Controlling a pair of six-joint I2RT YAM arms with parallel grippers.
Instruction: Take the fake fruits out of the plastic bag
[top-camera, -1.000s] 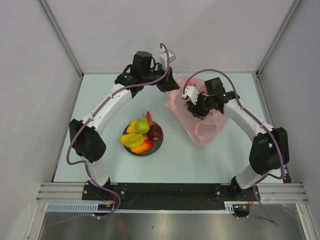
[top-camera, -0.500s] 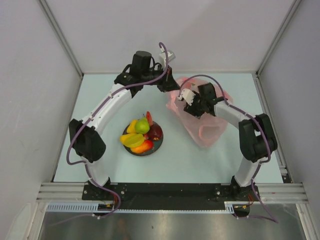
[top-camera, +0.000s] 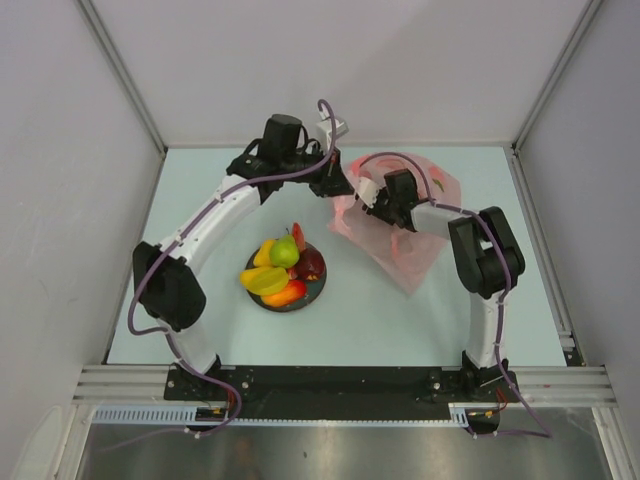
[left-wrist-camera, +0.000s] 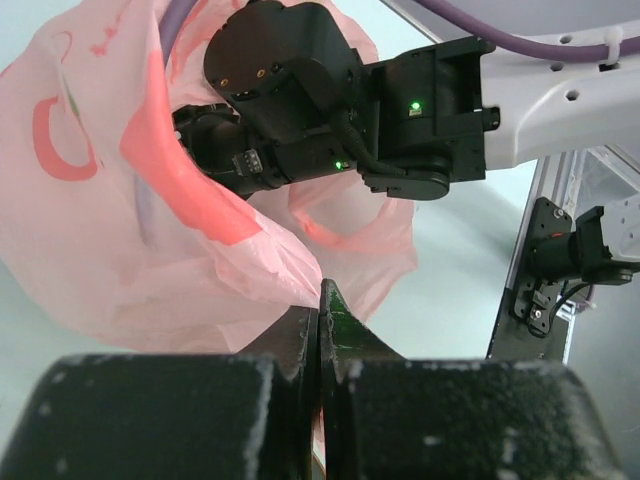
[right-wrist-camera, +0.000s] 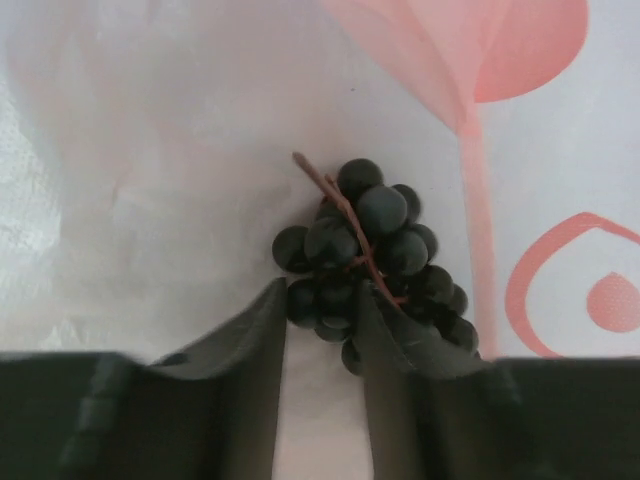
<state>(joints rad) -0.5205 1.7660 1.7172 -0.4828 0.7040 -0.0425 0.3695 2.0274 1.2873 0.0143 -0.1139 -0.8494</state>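
The pink plastic bag (top-camera: 420, 255) lies at the back right of the table. My left gripper (top-camera: 338, 188) is shut on the bag's edge (left-wrist-camera: 90, 240) and holds its mouth up; its jaws (left-wrist-camera: 320, 300) are pressed together on the film. My right gripper (top-camera: 372, 197) reaches into the bag mouth. In the right wrist view its fingers (right-wrist-camera: 318, 298) close on the lower part of a dark purple grape bunch (right-wrist-camera: 380, 215) lying on the bag's inner film. The pear (top-camera: 284, 250), yellow mango (top-camera: 265, 280), red-orange mango (top-camera: 285, 293), dark red piece (top-camera: 310, 265) and watermelon slice (top-camera: 298, 235) lie on the plate.
The dark blue round plate (top-camera: 318, 290) stands left of the bag, near the table's middle. White walls enclose the table on the left, back and right. The right arm's wrist (left-wrist-camera: 330, 110) fills the bag mouth in the left wrist view.
My right arm has folded in and pushed its gripper left and deeper into the bag mouth. The left gripper keeps holding the bag edge. The fruits on the plate have not moved.
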